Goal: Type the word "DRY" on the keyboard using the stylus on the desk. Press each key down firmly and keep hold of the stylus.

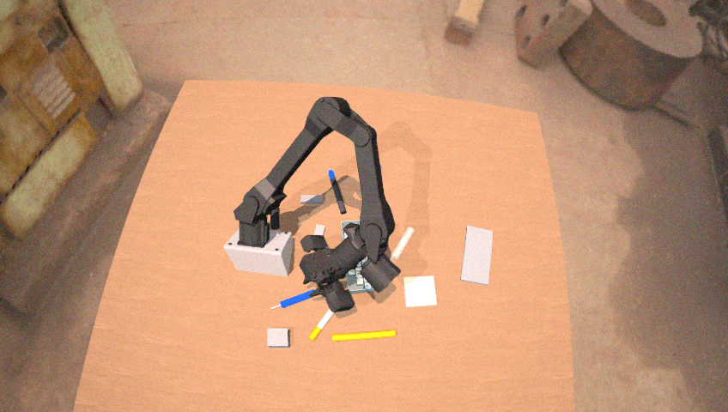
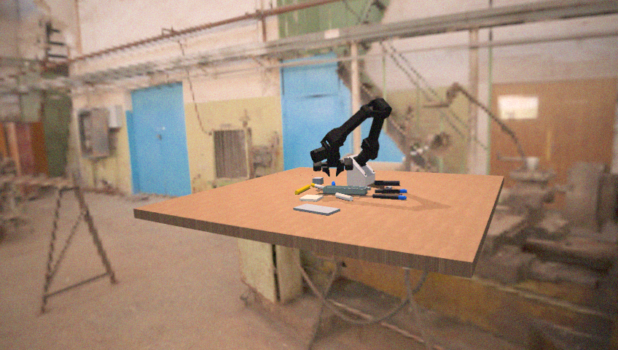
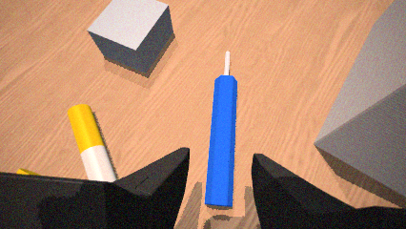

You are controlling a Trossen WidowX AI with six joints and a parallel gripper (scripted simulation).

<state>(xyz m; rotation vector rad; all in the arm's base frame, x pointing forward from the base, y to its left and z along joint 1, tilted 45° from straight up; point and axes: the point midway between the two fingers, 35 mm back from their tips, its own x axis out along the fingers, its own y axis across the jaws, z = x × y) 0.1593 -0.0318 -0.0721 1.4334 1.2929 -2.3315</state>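
Note:
The stylus (image 1: 297,298) (image 3: 223,138), a blue barrel with a thin white tip, lies on the desk between the robot base and the keyboard. In the wrist view it points away, tip at the top. My gripper (image 2: 331,174) (image 3: 220,159) is open and empty, above the stylus. In the wrist view its fingers stand on either side of the barrel's rear part, with gaps on both sides. The teal keyboard (image 1: 360,287) (image 2: 345,190) with white keys lies partly under the arm in the top view and is out of the wrist view.
A grey block (image 1: 278,337) (image 3: 131,24) and a white-and-yellow marker (image 1: 320,325) (image 3: 86,126) lie near the stylus. The robot's base (image 1: 260,260) (image 3: 367,95) is on its other side. A yellow rod (image 1: 363,335), white square (image 1: 420,291), white rod (image 1: 403,243) and grey slab (image 1: 476,255) lie farther out.

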